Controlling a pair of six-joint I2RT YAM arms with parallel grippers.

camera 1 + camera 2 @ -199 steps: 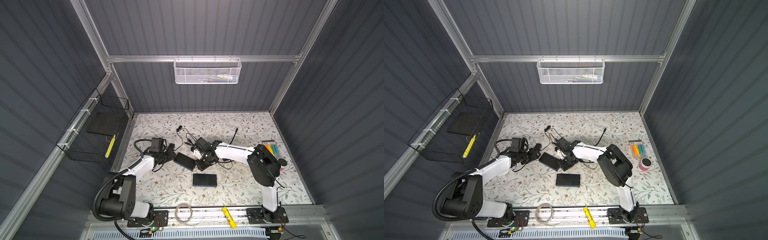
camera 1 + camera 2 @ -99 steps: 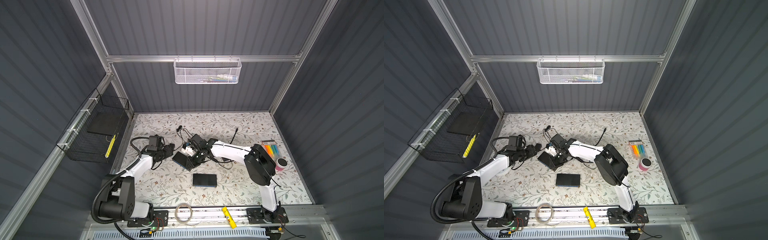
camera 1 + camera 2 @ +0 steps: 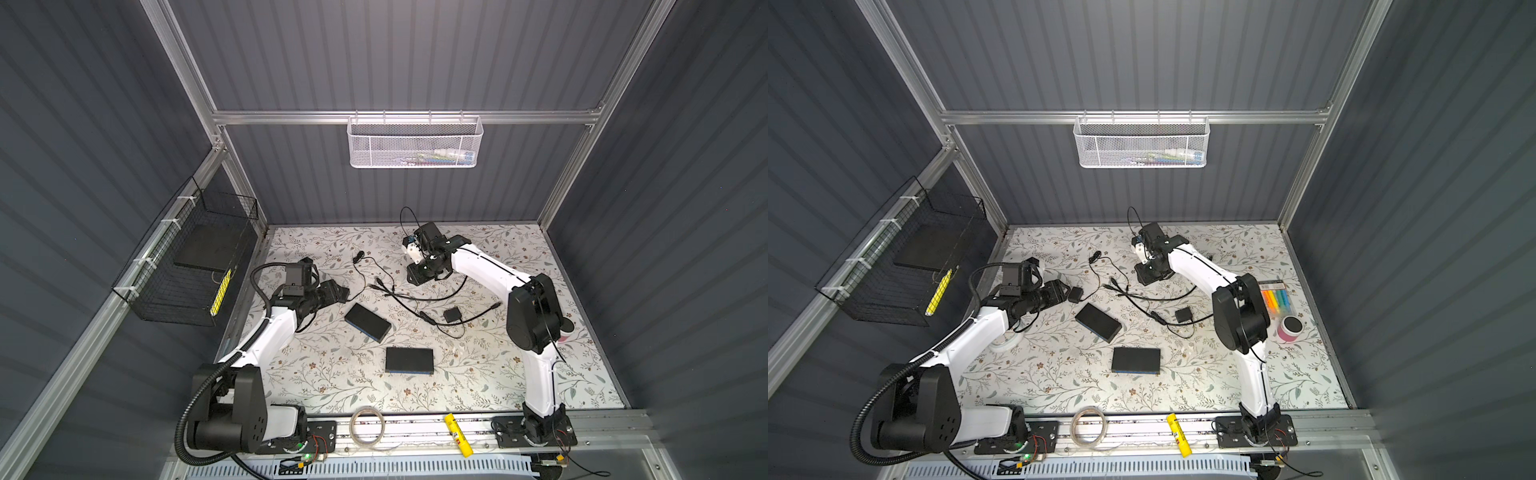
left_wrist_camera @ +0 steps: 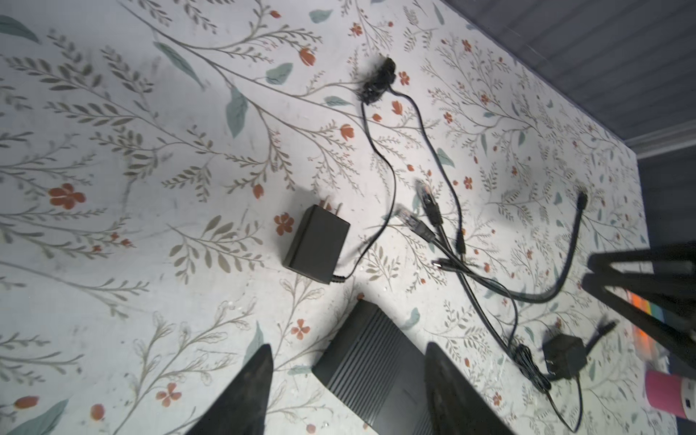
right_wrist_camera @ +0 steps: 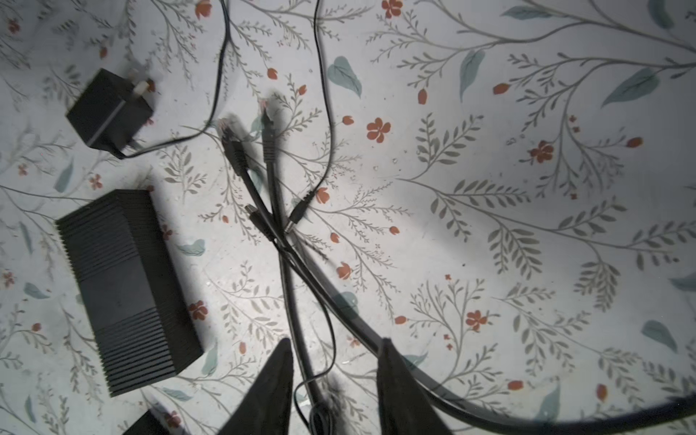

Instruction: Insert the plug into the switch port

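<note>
- the left gripper (image 4: pixel 348 350) is spread wide and empty near the switch (image 4: pixel 376 361); the right gripper (image 5: pixel 336 342) is parted, nothing clamped.
- the plug (image 5: pixel 228 132) is laid loose on the mat (image 5: pixel 489 226), near the switch.
- it is judged light, with a fragile clip and limp cable; the stiff boot is best pinched.

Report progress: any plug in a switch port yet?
Done: nothing. The Ethernet plugs lie loose on the table, apart from the switch. In hand: nothing; left gripper and right gripper are open, empty. Remaining: grasp a plug, align, insert.
</note>
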